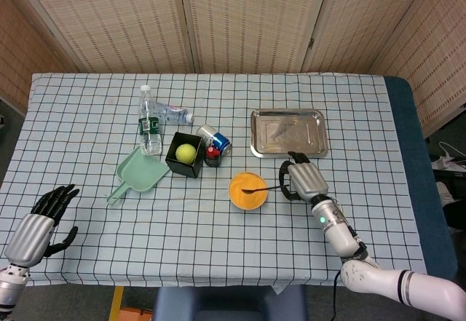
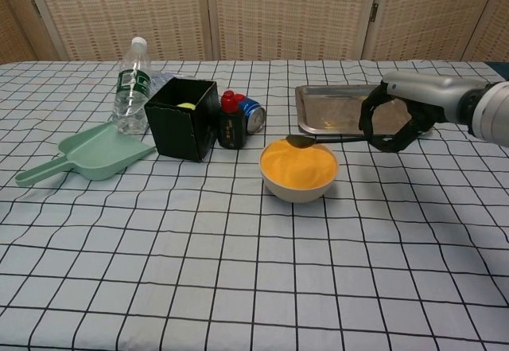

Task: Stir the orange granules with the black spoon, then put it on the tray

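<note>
A white bowl of orange granules stands at the table's middle. My right hand grips the handle of the black spoon; the spoon's head hovers over the far rim of the bowl, level and just above the granules. In the head view that right hand sits right of the bowl, below the steel tray. The steel tray lies behind the hand. My left hand hangs open over the table's near left corner, away from everything.
A black box holding a yellow ball, a small red-capped bottle, a lying can, a water bottle and a green scoop stand left of the bowl. Folding screens close off the back.
</note>
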